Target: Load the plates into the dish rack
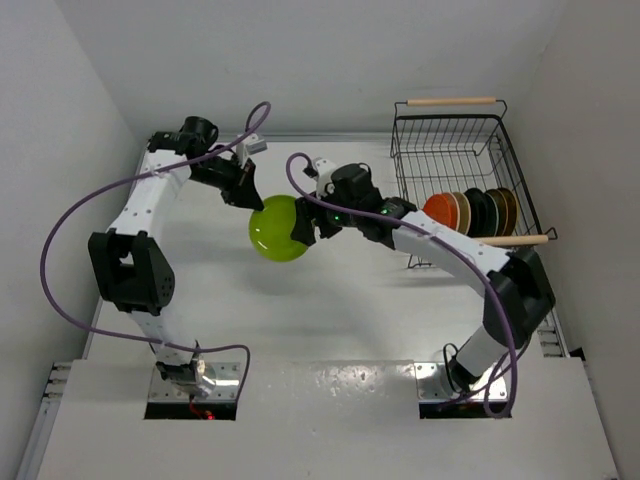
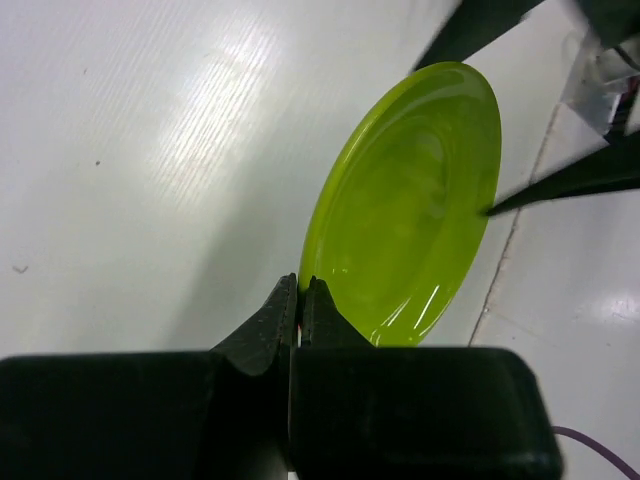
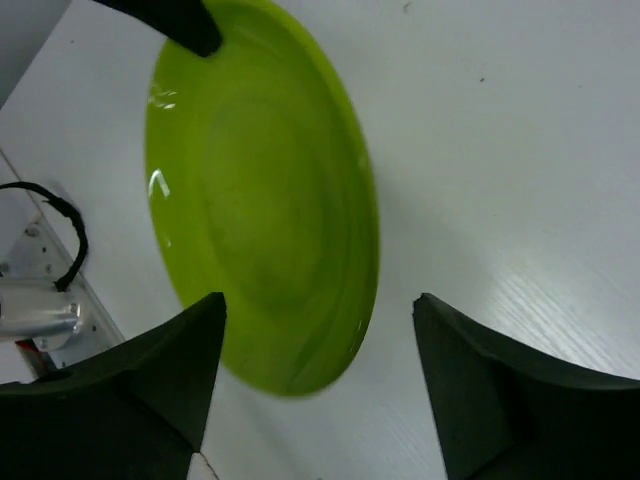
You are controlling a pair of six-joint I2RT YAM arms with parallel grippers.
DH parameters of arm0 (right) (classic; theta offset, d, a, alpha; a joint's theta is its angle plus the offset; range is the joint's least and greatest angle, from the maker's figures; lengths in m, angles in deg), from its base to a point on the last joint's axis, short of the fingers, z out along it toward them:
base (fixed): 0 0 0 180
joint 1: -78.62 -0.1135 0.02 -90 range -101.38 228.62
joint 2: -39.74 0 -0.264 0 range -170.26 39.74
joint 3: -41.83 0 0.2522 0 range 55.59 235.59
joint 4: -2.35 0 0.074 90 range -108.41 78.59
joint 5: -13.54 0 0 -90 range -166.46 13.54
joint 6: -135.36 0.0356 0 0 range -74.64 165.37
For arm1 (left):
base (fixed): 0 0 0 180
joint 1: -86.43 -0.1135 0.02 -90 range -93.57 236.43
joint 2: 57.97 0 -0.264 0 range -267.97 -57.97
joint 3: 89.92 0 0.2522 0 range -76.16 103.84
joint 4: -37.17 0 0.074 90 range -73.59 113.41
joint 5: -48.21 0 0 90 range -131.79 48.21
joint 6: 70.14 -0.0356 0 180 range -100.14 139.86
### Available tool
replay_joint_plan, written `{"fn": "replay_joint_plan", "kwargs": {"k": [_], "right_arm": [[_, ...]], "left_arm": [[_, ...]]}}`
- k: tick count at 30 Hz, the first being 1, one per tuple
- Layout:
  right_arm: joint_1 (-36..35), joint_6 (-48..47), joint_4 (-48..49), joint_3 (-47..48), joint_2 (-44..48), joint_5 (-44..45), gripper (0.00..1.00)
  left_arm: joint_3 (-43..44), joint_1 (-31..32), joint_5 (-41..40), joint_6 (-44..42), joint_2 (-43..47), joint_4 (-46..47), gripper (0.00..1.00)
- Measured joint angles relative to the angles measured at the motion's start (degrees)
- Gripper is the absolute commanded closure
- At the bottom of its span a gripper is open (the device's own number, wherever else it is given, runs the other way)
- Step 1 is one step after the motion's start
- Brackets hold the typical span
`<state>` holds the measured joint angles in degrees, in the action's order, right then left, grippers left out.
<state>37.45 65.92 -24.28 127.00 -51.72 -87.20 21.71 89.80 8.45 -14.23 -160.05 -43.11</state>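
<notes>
A lime green plate hangs tilted on edge over the white table. My left gripper is shut on the plate's upper rim. In the left wrist view the two fingers of that gripper pinch the edge of the plate. My right gripper is open at the plate's right side. In the right wrist view the plate sits ahead of the wide-apart fingers of this gripper, untouched by them. The black wire dish rack stands at the back right with several plates upright in its near end.
The rack has a wooden handle at the back and one at the front. White walls close in the table on the left, back and right. A purple cable loops out beside the left arm.
</notes>
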Motion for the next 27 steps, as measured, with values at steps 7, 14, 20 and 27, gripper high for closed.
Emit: {"fn": "replay_joint_plan", "kwargs": {"k": [7,14,20,27], "right_arm": [[0.2,6.1,4.2,0.2,-4.8,-4.2,1.00],[1.2,6.6,4.2,-0.6,-0.9,0.1,1.00],[5.9,0.5,-10.3,8.4,4.8,20.3,1.00],[15.9,-8.7,-26.9,19.0,4.5,46.6,1.00]], "left_arm": [[0.0,0.3,0.1,-1.6,4.2,-2.3,1.00],[0.0,-1.2,-11.7,8.7,6.6,4.2,0.33],[-0.5,-6.9,-26.8,15.3,8.7,8.5,0.15],[-7.5,-9.4,-36.0,16.7,14.4,12.6,0.15]]}}
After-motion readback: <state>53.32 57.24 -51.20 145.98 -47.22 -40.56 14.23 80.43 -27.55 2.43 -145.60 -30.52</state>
